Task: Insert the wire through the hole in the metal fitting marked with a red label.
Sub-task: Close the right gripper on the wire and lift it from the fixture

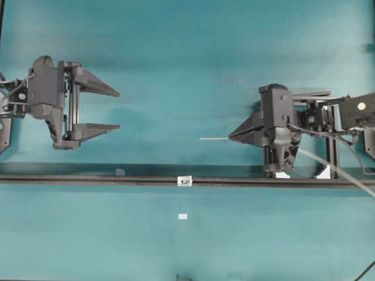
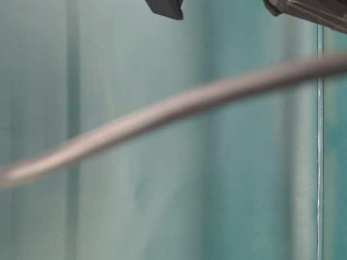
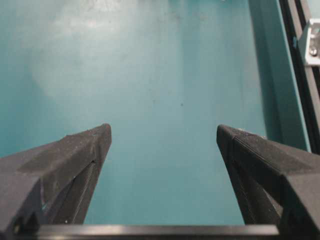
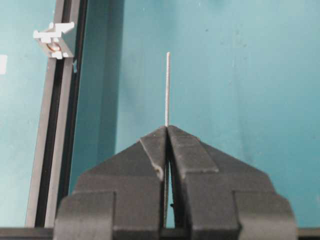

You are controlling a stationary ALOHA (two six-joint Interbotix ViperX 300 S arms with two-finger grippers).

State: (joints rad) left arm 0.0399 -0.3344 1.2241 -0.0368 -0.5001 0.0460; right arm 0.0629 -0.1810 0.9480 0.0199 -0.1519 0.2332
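Observation:
My right gripper [image 1: 231, 137] [image 4: 167, 127] is shut on the wire [image 1: 214, 139] [image 4: 167, 90], whose thin straight silvery tip sticks out past the fingertips toward the left in the overhead view. The small silver square metal fitting [image 1: 185, 181] [image 4: 54, 39] [image 3: 312, 42] sits on the black rail [image 1: 88, 180], below and left of the wire's tip, apart from it. Its hole [image 1: 185, 181] shows as a dark dot; no red label is visible. My left gripper [image 1: 119, 109] [image 3: 164, 136] hangs open over the teal mat at the left, with nothing between its fingers.
The black rail crosses the whole table from left to right. A pale blue tape patch [image 1: 120, 172] sits just above it, and a small white patch [image 1: 183, 216] lies below the fitting. White brackets [image 1: 323, 172] stand under the right arm. A blurred grey cable [image 2: 173, 111] crosses the table-level view.

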